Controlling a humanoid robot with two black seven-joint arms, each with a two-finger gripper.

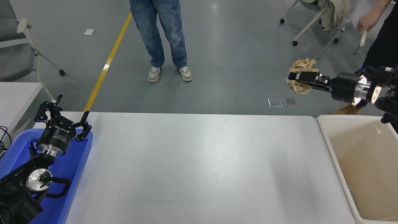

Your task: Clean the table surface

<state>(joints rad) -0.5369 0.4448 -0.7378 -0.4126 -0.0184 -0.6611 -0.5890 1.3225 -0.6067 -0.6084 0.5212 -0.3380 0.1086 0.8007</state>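
We look down on the worktop (199,168), the big white table surface. It is wide, and its long side runs from left to right in front of us. We see nothing lying on it.

Our right gripper (299,79) is up high, past the far right corner of the worktop. Its fingers are clamped tight on a crumpled ball of brown paper (301,81). The arm comes in from the right edge and points to the left, so the paper ball sits at the left end of the fingers. The ball is a round lump with no long side, so it points no special way.

There is also a cream bin (329,146). It stands just beside the right end of the worktop. From the paper ball, the bin lies to the right and nearer to us, and lower down. We think the ball is being carried up and away from the bin. The right arm is much nearer to the bin.

Our left gripper (63,116) is parked over the blue tray (74,168) at the lower left, with its fingers spread apart and nothing in them.
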